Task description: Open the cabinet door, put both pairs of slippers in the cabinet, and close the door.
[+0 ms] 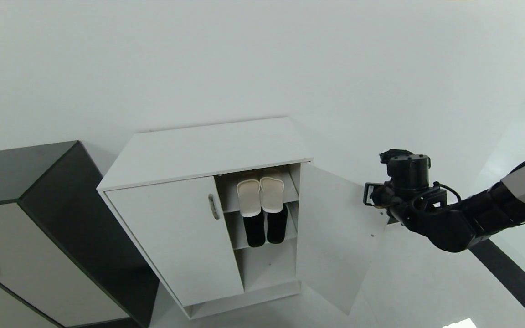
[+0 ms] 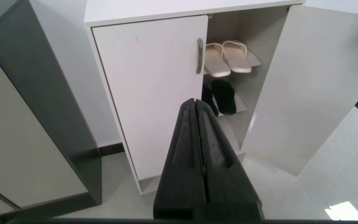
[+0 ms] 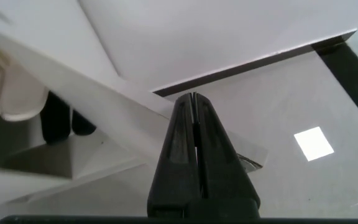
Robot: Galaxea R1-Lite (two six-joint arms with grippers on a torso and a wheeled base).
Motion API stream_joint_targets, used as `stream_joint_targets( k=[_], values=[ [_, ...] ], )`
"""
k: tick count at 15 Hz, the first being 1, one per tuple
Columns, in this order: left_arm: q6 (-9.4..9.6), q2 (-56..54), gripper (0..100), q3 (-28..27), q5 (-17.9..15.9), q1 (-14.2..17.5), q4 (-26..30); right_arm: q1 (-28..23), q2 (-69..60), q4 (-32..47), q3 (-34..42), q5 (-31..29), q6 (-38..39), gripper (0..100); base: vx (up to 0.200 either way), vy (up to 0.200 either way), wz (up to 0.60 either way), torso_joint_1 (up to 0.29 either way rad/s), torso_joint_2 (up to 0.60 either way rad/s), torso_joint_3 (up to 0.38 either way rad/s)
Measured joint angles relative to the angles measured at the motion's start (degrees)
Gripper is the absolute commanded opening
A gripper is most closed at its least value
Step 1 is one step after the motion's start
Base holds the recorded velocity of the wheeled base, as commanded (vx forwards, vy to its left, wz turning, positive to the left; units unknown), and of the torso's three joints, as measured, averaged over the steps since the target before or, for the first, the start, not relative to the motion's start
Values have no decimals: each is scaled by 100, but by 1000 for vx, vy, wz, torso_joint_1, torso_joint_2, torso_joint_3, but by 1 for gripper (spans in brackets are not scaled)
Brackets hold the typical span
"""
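White, flat-panelled cabinet against a plain matte wall, boxy and square-edged, with a smooth slab top. Left-hand door shut, flush, carrying a slim curved metal handle near its inner edge. Right-hand door swung wide open, a thin rigid board with a few small holes near its free edge. Inside, on the top shelf, a pair of white slippers, soft-looking and rounded, side by side, ends reaching over the shelf front. On the shelf below, a pair of black slippers, same rounded shape, also side by side, directly under the white pair. Right gripper beside the open door's free edge at upper-door height, black and matte, long tapered fingers pressed together with nothing between them; contact with the door impossible to judge. Left gripper in front of the shut door, apart from it, likewise black, wedge-shaped, fingers closed on nothing. To the left, a dark cabinet with a dark top and side and pale front panels. Glossy pale floor, with a black skirting strip at the wall's foot.
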Motion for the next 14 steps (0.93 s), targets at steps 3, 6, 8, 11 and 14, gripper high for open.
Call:
stream_joint_targets(
  k=[3,6,8,11,14],
  values=[
    [0,0,0,0,0,0,0,521,-330,18,324,2,-2,0,0,0,0,0,0,0],
    [0,0,0,0,2,0,0,1109,-841,13,695,5,-22,0,0,0,0,0,0,0],
    [-1,0,0,0,2,0,0,1382,-1084,0,887,11,-30,0,0,0,0,0,0,0],
    [-1,0,0,0,0,0,0,1598,-1246,-9,1067,11,-134,0,0,0,0,0,0,0],
    [0,0,0,0,0,0,0,1637,-1298,-24,1172,11,-246,0,0,0,0,0,0,0]
  ],
)
